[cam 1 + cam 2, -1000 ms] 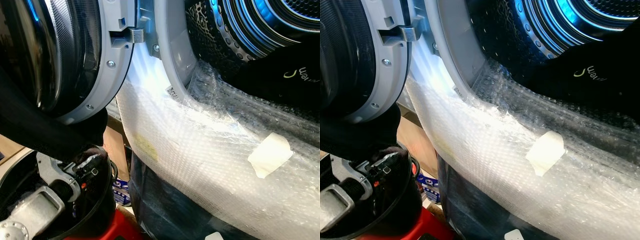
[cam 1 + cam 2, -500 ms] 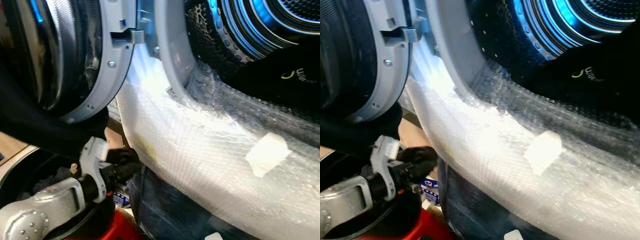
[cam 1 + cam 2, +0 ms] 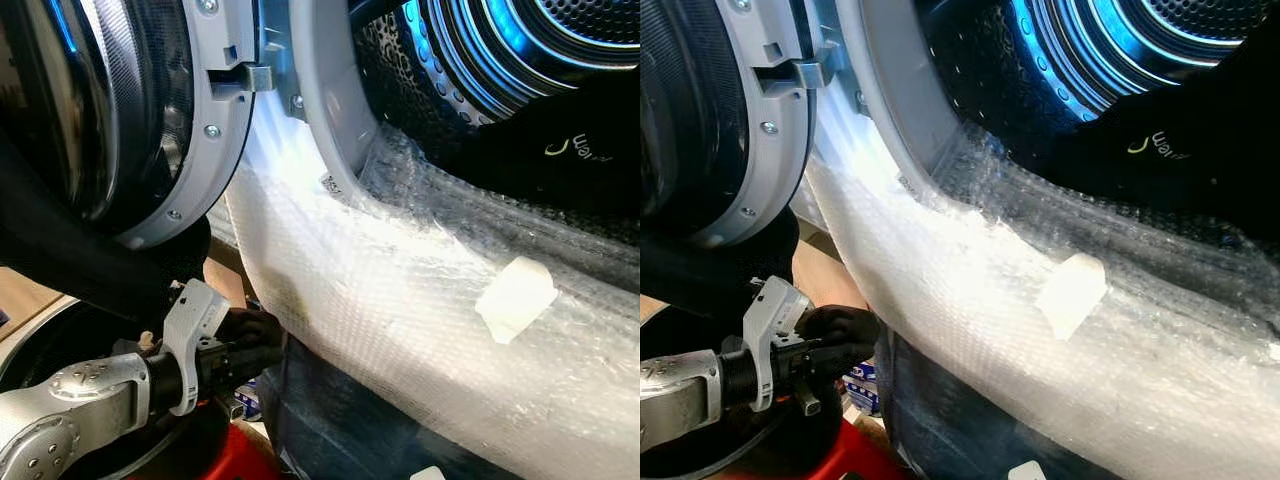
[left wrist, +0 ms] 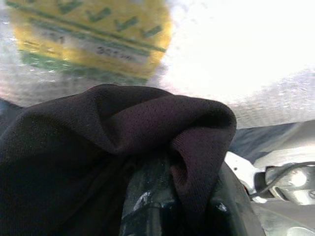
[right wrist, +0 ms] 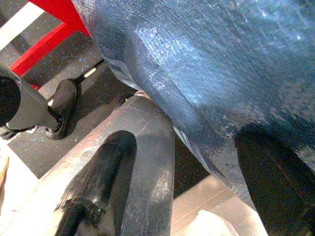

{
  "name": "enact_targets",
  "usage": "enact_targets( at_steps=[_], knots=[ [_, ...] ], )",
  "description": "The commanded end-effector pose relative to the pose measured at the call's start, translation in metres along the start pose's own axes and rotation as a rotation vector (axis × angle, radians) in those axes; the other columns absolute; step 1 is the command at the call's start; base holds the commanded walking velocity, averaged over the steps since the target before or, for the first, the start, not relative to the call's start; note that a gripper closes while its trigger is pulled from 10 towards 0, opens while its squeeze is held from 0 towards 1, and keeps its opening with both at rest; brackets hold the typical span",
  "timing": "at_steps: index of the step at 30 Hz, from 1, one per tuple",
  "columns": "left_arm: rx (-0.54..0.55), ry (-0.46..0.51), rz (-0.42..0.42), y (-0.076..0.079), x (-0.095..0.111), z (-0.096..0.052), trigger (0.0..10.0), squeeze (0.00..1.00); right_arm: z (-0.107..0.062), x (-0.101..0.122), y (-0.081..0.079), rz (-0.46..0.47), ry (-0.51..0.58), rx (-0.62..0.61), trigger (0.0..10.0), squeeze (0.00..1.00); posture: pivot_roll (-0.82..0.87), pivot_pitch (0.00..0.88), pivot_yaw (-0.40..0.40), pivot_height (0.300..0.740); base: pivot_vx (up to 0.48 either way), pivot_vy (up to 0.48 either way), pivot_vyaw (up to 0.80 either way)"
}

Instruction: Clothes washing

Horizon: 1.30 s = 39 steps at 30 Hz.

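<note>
My left gripper [image 3: 252, 340] is shut on a dark mesh garment [image 4: 113, 147] and holds it just above the black laundry basket [image 3: 40, 345] at the lower left, close to the washer's wrapped front. The cloth drapes over the fingers in the left wrist view. The washer door [image 3: 215, 130] stands open on the left. The drum [image 3: 500, 50], lit blue, is at the upper right with dark clothes [image 3: 570, 150] lying in its mouth. My right gripper [image 5: 93, 196] hangs idle low beside a blue tarp [image 5: 197, 73].
Bubble wrap [image 3: 380, 290] covers the washer's front, with a strip of pale tape [image 3: 515, 297] on it. A red frame [image 3: 235, 455] stands under the basket. Dark blue tarp [image 3: 340, 430] hangs below the wrap. A yellow label [image 4: 93, 39] shows through the wrap.
My left gripper has risen out of the basket with the dark garment and moved right, toward the washer's front. The camera has shifted slightly.
</note>
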<state>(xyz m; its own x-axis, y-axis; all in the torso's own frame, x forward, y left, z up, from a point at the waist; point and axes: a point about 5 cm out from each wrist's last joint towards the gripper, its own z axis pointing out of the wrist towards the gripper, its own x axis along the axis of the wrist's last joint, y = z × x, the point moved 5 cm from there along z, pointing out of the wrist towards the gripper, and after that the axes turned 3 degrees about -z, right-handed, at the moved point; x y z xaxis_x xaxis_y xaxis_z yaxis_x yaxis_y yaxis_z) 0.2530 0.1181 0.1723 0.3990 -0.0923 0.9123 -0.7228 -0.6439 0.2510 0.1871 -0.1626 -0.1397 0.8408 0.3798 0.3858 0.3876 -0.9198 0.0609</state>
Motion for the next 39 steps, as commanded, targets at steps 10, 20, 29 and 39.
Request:
enact_targets(
  at_steps=[10,20,29,39],
  knots=[
    [-0.338,-0.177,0.312,0.043,-0.010,0.007,0.0,0.00,0.001,-0.018,-0.014,0.018,-0.057,0.050,10.0,0.00,0.17,0.120,0.006,0.740,0.000,0.000,0.00],
    [-0.556,-0.220,0.457,0.061,0.004,-0.002,0.0,0.00,0.001,-0.015,-0.016,0.007,-0.054,0.061,10.0,0.00,0.19,0.107,0.001,0.740,0.000,0.000,0.00],
    [-0.796,-0.146,0.436,0.080,0.016,0.022,0.0,0.00,0.002,-0.007,-0.020,0.003,-0.041,0.067,10.0,0.00,0.17,0.075,0.014,0.740,0.000,0.000,0.00],
    [-1.019,-0.028,0.376,0.111,0.030,0.048,0.0,0.00,0.002,-0.006,-0.020,-0.049,-0.046,0.080,10.0,0.00,0.16,0.052,-0.025,0.740,0.000,0.000,0.00]
  ],
)
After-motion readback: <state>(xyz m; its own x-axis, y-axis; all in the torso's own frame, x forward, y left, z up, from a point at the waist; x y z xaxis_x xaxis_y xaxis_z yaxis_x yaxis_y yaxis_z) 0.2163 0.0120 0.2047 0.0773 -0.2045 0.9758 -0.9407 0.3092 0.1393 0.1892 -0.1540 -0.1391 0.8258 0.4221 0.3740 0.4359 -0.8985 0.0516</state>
